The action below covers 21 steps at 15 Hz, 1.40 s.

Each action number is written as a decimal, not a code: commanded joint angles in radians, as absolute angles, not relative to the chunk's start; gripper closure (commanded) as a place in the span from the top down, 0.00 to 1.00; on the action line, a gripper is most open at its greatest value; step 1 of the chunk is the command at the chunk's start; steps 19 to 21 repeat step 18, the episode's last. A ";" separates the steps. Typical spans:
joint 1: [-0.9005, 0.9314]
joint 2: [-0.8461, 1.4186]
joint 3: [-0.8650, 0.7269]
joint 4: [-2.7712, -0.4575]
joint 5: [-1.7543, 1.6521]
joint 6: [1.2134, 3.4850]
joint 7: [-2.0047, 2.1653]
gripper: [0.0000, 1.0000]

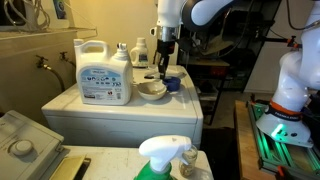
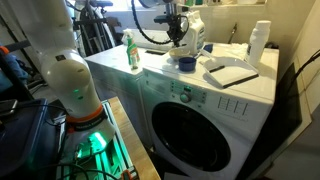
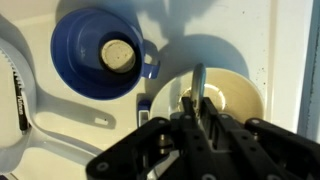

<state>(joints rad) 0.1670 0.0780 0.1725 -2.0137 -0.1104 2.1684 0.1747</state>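
My gripper (image 1: 163, 66) hangs over the washing machine top and is shut on a thin grey utensil handle (image 3: 198, 82). The handle is held above a cream bowl (image 3: 238, 98), which also shows in an exterior view (image 1: 151, 90). In the wrist view the fingers (image 3: 197, 115) close tightly around the handle; its other end is hidden. A blue cup (image 3: 88, 55) with a round tan object (image 3: 119, 55) inside stands right beside the bowl. The cup shows in both exterior views (image 1: 173, 84) (image 2: 186, 64), just next to the gripper (image 2: 178, 40).
A large white detergent jug (image 1: 103, 70) stands behind the bowl on the white washing machine (image 2: 205, 95). A white-topped spray bottle (image 2: 130, 50) stands beside the machine; a white bottle (image 2: 260, 42) and a folded white item (image 2: 232, 72) also stand on top. A wall lies behind.
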 commanded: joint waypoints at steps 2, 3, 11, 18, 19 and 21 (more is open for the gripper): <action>0.175 0.157 0.161 -1.951 -0.124 2.170 0.192 0.03; 0.175 0.167 0.158 -1.946 -0.127 2.170 0.197 0.03; 0.161 0.133 0.149 -1.939 -0.049 2.121 0.173 0.68; 0.156 0.012 0.154 -1.935 0.105 2.066 0.108 0.98; 0.156 0.012 0.154 -1.935 0.105 2.066 0.108 0.98; 0.156 0.012 0.154 -1.935 0.105 2.066 0.108 0.98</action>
